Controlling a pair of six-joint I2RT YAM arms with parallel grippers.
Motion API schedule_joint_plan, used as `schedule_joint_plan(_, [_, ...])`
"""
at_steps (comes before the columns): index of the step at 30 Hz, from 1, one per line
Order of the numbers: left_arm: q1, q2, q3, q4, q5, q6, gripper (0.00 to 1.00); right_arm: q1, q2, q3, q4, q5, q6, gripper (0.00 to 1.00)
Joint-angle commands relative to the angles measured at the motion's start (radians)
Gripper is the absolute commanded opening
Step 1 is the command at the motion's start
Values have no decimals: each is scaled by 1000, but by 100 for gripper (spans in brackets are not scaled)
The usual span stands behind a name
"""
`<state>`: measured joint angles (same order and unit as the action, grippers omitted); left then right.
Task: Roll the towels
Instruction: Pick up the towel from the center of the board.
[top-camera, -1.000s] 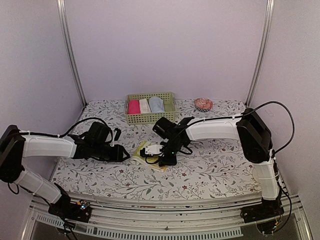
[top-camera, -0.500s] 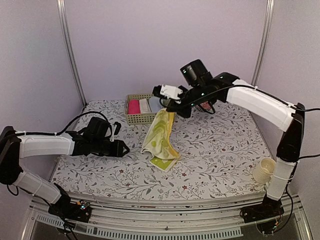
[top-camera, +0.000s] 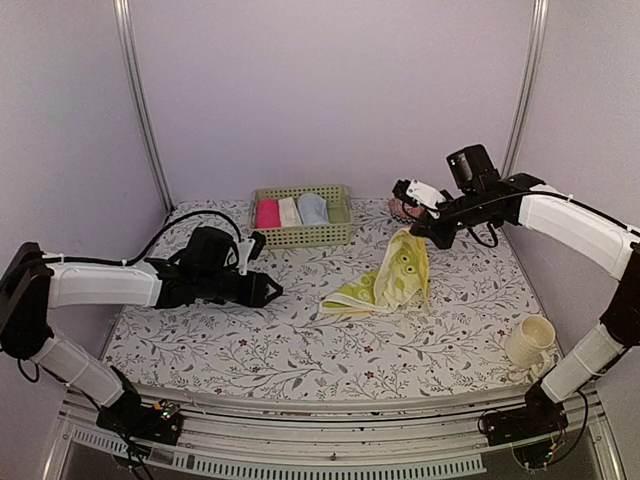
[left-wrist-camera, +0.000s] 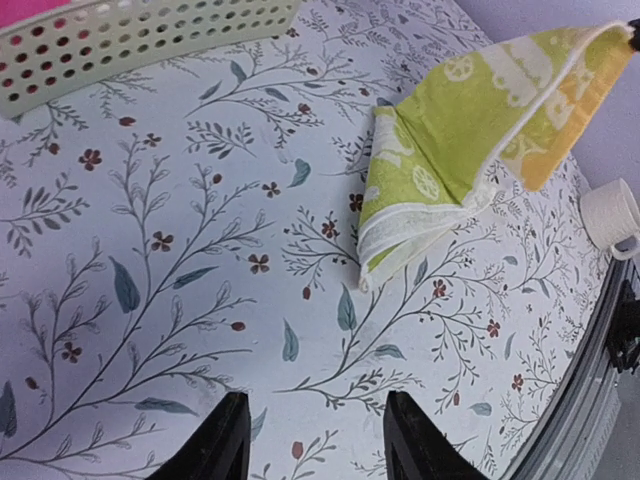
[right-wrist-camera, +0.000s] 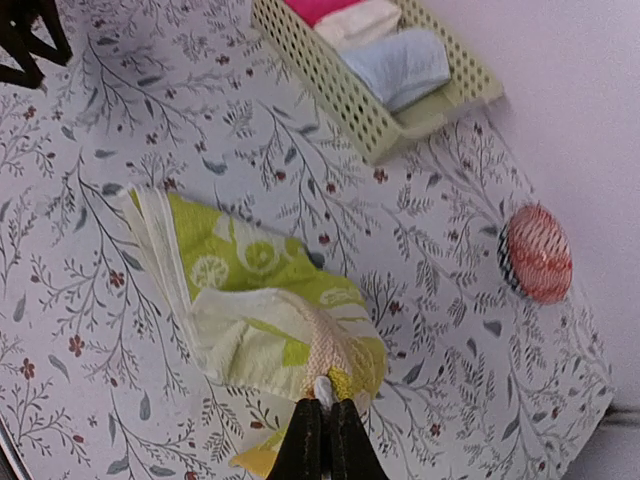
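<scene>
The yellow-green towel hangs by one corner from my right gripper, which is shut on it above the right middle of the table; its lower end lies folded on the cloth. The right wrist view has the same towel draped below the pinched black fingertips. My left gripper hovers low at the left, open and holding nothing, pointing toward the towel, which lies well ahead of its fingers. A light blue towel sits rolled in the basket.
A pale green basket at the back holds a pink roll and a cream-white roll. A red mesh ball lies behind the right gripper. A cream cup stands near the right front edge.
My right gripper has swung from the middle of the table up and over to the right, carrying the yellow-green towel by its corner. My left gripper has slid a little to the right.
</scene>
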<state>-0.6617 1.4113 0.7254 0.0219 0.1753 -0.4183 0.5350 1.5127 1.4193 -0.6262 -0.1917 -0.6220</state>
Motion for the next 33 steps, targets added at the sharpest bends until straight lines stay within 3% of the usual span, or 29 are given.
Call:
schedule_joint_plan(1, [-72, 151, 124, 61, 42, 68, 47, -187, -34, -164, 65, -90, 66, 2])
schedule_joint_plan(8, [-146, 462, 486, -127, -27, 218, 43, -303, -76, -376, 167, -160, 82, 2])
schedule_joint_plan(14, [-264, 631, 723, -153, -48, 397, 46, -326, -71, -400, 213, -197, 123, 2])
schedule_joint_plan(18, [-316, 771, 908, -190, -79, 429, 51, -328, -91, -404, 221, -202, 124, 2])
schedule_joint_plan(23, [-340, 948, 1141, -296, -218, 411, 50, -328, -112, -411, 225, -209, 123, 2])
schedule_joint_plan(28, [-336, 1030, 1245, -350, -390, 351, 49, -328, -121, -418, 226, -215, 124, 3])
schedule_joint_plan(33, [-330, 1018, 1218, -314, -395, 336, 44, -328, -119, -422, 226, -216, 118, 3])
